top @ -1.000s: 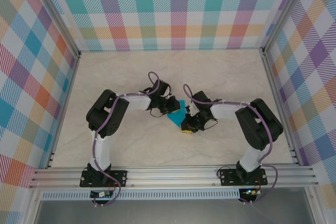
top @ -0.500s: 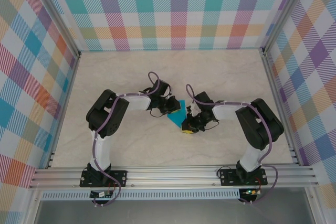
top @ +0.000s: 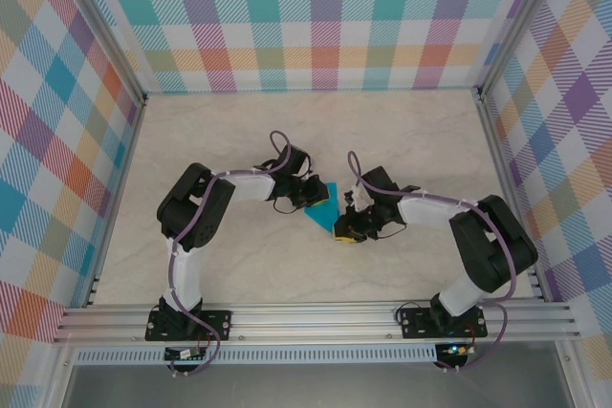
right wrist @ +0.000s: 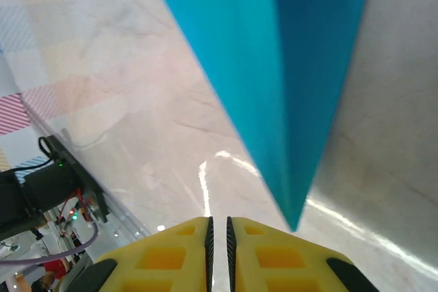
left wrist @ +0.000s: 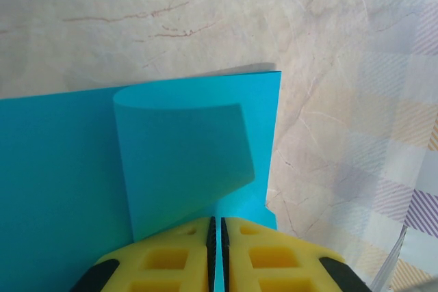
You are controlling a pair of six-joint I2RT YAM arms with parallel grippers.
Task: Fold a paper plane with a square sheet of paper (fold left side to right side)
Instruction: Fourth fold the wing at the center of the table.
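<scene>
On a marble-patterned surface (top: 239, 131) ringed by plaid walls (top: 325, 16), a folded teal-blue paper (top: 322, 214) lies at centre, the left hand (top: 318, 198) at its 11 o'clock edge, the yellow-tipped right hand (top: 342, 233) at its 5 o'clock corner.

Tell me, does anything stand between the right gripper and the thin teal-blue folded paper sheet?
Nothing visible does. The thin teal-blue paper sheet ends in a point just ahead of the right gripper, over bare marbled tabletop. The left gripper is shut on the sheet.
</scene>
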